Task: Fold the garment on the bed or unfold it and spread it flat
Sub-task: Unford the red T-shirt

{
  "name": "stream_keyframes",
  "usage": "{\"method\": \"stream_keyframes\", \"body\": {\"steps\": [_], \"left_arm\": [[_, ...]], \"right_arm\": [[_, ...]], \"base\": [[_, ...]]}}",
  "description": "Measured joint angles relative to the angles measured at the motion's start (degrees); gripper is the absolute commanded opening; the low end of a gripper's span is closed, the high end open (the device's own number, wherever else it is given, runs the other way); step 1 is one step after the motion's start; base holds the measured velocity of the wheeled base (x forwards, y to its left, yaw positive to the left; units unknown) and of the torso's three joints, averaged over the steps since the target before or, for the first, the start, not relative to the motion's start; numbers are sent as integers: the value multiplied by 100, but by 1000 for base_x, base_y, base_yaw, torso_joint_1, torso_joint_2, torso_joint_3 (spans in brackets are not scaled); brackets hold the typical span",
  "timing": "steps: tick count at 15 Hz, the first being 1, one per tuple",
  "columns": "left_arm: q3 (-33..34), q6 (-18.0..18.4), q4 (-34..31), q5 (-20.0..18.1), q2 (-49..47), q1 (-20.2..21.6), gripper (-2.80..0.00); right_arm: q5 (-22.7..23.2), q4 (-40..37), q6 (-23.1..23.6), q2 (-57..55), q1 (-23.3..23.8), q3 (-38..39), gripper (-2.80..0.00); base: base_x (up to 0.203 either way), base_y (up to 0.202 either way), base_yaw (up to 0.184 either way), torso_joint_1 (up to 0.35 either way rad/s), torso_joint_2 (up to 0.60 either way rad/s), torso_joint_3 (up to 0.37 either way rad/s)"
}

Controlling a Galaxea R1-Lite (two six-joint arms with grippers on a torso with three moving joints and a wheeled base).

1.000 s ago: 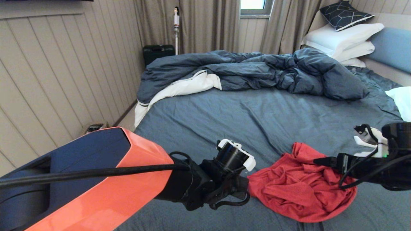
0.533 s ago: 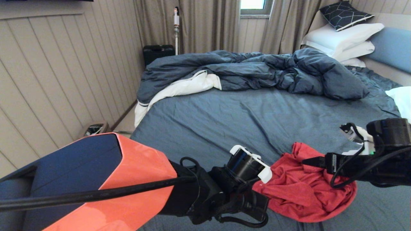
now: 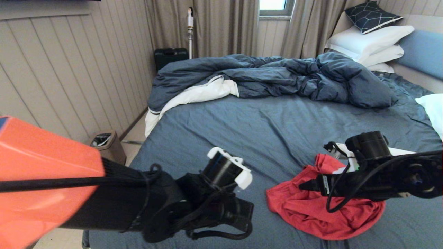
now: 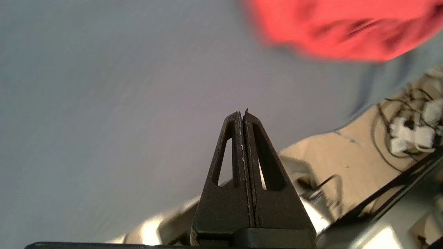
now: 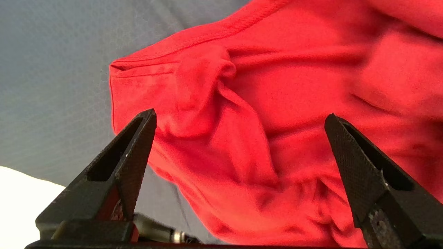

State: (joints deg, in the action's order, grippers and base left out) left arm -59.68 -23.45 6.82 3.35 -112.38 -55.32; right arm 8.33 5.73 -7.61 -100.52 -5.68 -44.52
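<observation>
While the left claw [image 4: 243,114] hangs clenched and empty, the right claw [image 5: 238,121] gapes over the crumpled T-shirt [image 3: 311,211] on the bed [image 3: 277,128]

Orange-shelled arm [image 3: 45,180] (black cabling)

I am counting one bed [image 3: 277,124] filling the middle of my head view. On it I am seeing one red shirt [image 3: 311,214] at the near right and one rumpled duvet [image 3: 277,74] across the far side. At the far right I am counting three white pillows [image 3: 370,41] in a stack, with one dark patterned cushion [image 3: 372,14] on top, and one more white pillow [image 3: 432,110] at the right edge. I am seeing two grippers: the left gripper [image 4: 242,114] and the right gripper [image 5: 238,121]. Left of the bed I am counting one bin [image 3: 107,145], and at the far wall one black case [image 3: 170,57] and one window [image 3: 273,7].
</observation>
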Motion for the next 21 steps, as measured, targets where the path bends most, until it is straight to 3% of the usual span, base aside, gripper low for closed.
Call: {"method": "stream_keyframes", "body": {"steps": [7,8,9,11,15,21], "left_arm": [[3799,-285,1055,119,2787,787,-280],[4222,-336,1200,147,3098,953,-280],[4524,-355,1324,159,3315,1093,-280],[5072,-358,1774,208,3724,1507,-280],[5503,-378,2384,194,4008,2147,-280],[5611,-380,2486,130,3906,2252,-280]], "right_arm": [[-595,-190,119,-797,-414,-321,0],[-681,-194,124,-926,-494,-419,-40],[-761,-197,137,-1018,-559,-486,-280],[-811,-310,264,-1177,-644,-553,-280],[-879,-328,299,-1262,-677,-587,-280],[-1044,-769,205,-1062,-1026,-1419,-280]], "base": [[0,0,0,0,0,0],[0,0,0,0,0,0],[0,0,0,0,0,0],[0,0,0,0,0,0],[0,0,0,0,0,0],[0,0,0,0,0,0]]}}
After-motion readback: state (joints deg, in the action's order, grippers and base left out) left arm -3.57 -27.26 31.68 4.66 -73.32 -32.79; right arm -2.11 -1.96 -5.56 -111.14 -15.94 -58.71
